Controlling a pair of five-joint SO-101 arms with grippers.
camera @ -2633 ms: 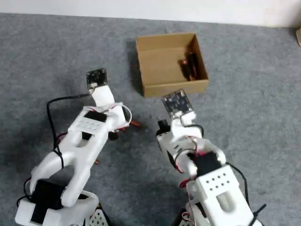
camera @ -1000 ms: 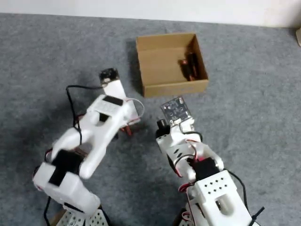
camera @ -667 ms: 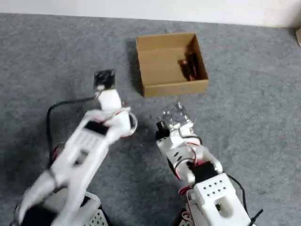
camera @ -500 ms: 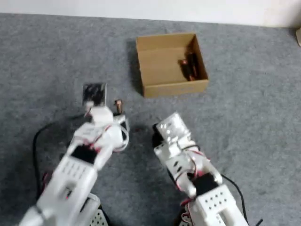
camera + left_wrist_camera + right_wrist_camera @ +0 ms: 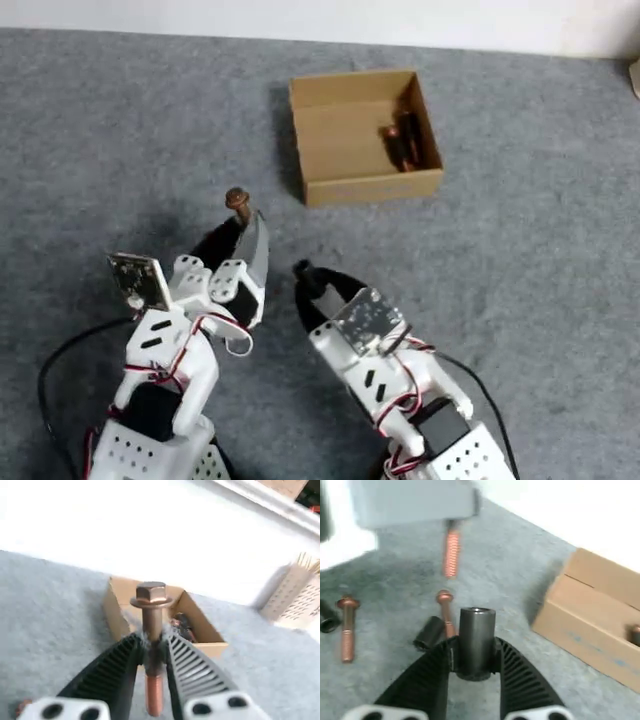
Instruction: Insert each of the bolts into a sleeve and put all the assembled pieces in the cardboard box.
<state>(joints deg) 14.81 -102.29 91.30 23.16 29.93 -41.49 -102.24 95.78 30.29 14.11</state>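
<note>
Inside the cardboard box (image 5: 370,187), at least one assembled piece (image 5: 400,140) lay against the right wall. The left end effector (image 5: 151,641) was clamped on the shank of a copper hex bolt (image 5: 151,597), head up and not yet sleeved. The right end effector (image 5: 475,646) gripped a dark sleeve (image 5: 476,630) upright, bore open. Two loose bolts (image 5: 346,630) and two loose sleeves (image 5: 427,631) lay on the grey worktop (image 5: 520,230), so most of the task appeared outstanding

The high camera looks steeply down on the tabletop (image 5: 540,230) and both arms, while wrist cameras sit close behind the left end effector (image 5: 152,641) and right end effector (image 5: 473,649), facing low toward the cardboard box (image 5: 365,135) all three views share.
</note>
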